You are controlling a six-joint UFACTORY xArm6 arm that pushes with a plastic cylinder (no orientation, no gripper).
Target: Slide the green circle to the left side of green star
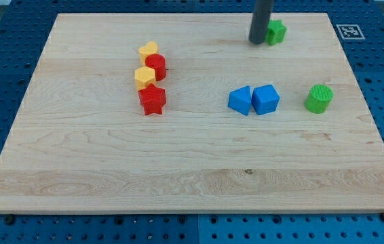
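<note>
Green circle (319,98): near view's right edge of wooden board (178,176), mid-height, upright cylinder, standing alone. Well apart from green star (276,32), which sits near view's top, right of centre. Circle lies below and to the right of the star; not yet at its left side.

Tip (257,42): dark rod coming down from view's top, end planted just left of the star, touching or nearly so; cannot tell which. Well away from the circle. No claw on this rig, only the bare rod, so nothing to open, close or grasp.

Nearby: two blue blocks (254,99), touching each other, just left of the circle at the same height, with a gap between. Farther to view's left, a tight column: yellow block (148,51), red block (156,66), second yellow block (144,76), red star-like block (152,99).

Step in hand, judged: bring tip round to the circle. Advice for doing it well:
- Pull off the star without nudging it; goal spot is where the tip now stands.
- Circle round to the circle's lower right, then push up and leftward.
- Keep path above the blue pair; likely snag.
- Round block rolls off a thin rod; push through its centre, short corrected strokes.
- Pass below the star, stop just beside its left.
</note>
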